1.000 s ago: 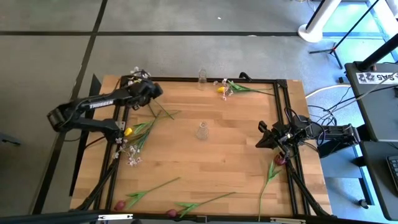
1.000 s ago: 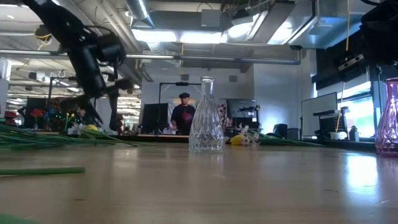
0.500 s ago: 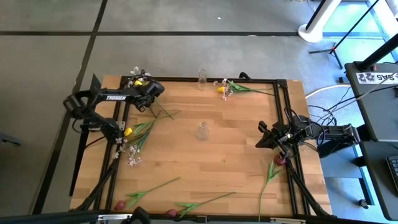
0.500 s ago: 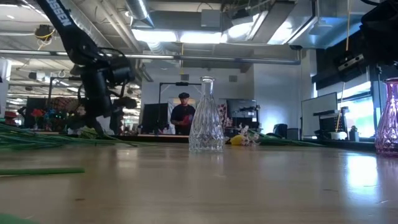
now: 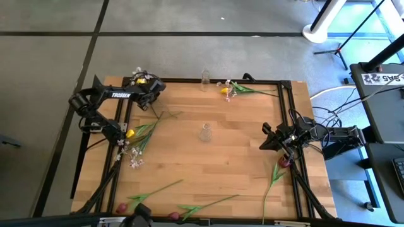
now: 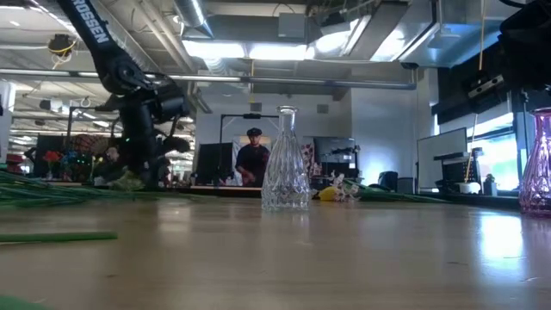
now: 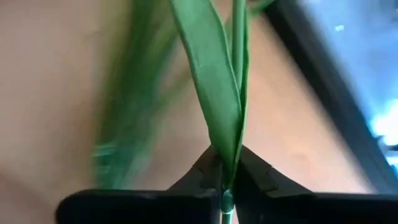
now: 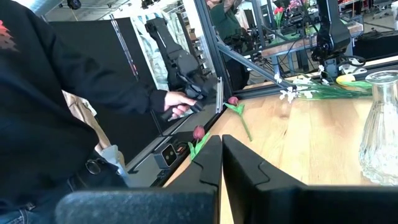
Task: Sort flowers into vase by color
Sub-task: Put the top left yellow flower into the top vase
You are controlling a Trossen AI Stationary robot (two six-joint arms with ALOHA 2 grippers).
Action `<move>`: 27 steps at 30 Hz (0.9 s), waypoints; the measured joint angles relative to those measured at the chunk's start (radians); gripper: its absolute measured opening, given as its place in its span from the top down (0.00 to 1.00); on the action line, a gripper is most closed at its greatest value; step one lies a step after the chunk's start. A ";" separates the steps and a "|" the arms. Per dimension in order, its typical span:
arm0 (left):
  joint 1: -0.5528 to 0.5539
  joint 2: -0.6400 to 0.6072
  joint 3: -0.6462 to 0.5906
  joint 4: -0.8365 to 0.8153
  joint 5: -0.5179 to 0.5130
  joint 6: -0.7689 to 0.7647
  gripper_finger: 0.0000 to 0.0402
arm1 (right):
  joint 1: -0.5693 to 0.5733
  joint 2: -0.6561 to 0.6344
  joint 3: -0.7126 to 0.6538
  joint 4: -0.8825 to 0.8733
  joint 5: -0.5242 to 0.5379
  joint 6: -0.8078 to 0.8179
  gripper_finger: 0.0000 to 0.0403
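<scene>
My left gripper [image 5: 153, 101] stands at the table's far left, pointing down and shut on a green-stemmed flower [image 7: 214, 93]; its bloom is hidden. Yellow tulips [image 5: 130, 133] and a white-pink spray [image 5: 132, 161] lie at the left. More flowers [image 5: 228, 89] lie at the far edge, and red tulips [image 5: 173, 215] near the front edge. One clear vase [image 5: 204, 133] stands mid-table and a second [image 5: 205, 77] at the far edge. A pink vase [image 6: 538, 164] stands to the right. My right gripper [image 5: 264, 140] waits shut at the right, holding nothing. My left gripper pinches a thin green stem and a long leaf [image 7: 227, 163] together between its two fingers. The fingers come from above, pointing down [image 6: 142, 176]. The stem and leaf run on away from the fingers, low over the wood.
A black frame [image 5: 189, 81] runs round the table's edges. A person stands beyond the table's near edge in the right wrist view, one hand [image 8: 177, 102] on a black device. Bare wood [image 5: 214, 170] lies between the middle vase and the front flowers.
My left gripper has come down at the table's far left onto the flower stem and shut on it. The arm behind it has swung toward the far edge.
</scene>
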 joint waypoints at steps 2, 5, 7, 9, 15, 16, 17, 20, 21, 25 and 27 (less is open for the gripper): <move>-0.023 -0.006 0.038 0.007 0.000 0.052 0.97 | 0.000 0.000 0.000 0.000 0.000 0.000 0.96; -0.086 -0.031 0.127 0.013 -0.014 0.155 0.98 | 0.000 0.000 0.000 0.000 0.000 0.000 0.96; -0.140 -0.064 0.194 0.015 -0.039 0.258 0.99 | 0.000 0.000 0.000 0.000 0.000 0.000 0.96; -0.199 -0.103 0.265 0.019 -0.063 0.377 0.99 | 0.000 0.000 0.000 0.000 0.000 0.000 0.96; -0.343 -0.244 0.444 0.244 -0.101 0.924 0.99 | 0.000 0.000 0.000 0.000 0.000 0.000 0.96; -0.356 -0.258 0.468 0.281 -0.089 1.009 0.99 | 0.000 0.000 0.000 0.000 0.000 0.000 0.96; -0.363 -0.268 0.489 0.305 -0.081 1.071 0.99 | 0.000 0.000 0.000 0.000 0.000 0.000 0.96; -0.372 -0.274 0.546 0.307 -0.071 1.150 0.99 | 0.000 0.000 0.000 0.000 0.000 0.000 0.96; -0.371 -0.274 0.558 0.325 -0.048 1.174 0.99 | 0.000 0.000 0.000 0.000 0.000 0.000 0.96; -0.354 -0.237 0.548 0.573 0.112 1.320 0.99 | 0.000 0.000 0.000 0.000 -0.001 0.000 0.96; -0.333 -0.192 0.535 0.661 0.202 1.350 0.99 | 0.000 0.000 0.000 0.000 0.000 0.000 0.96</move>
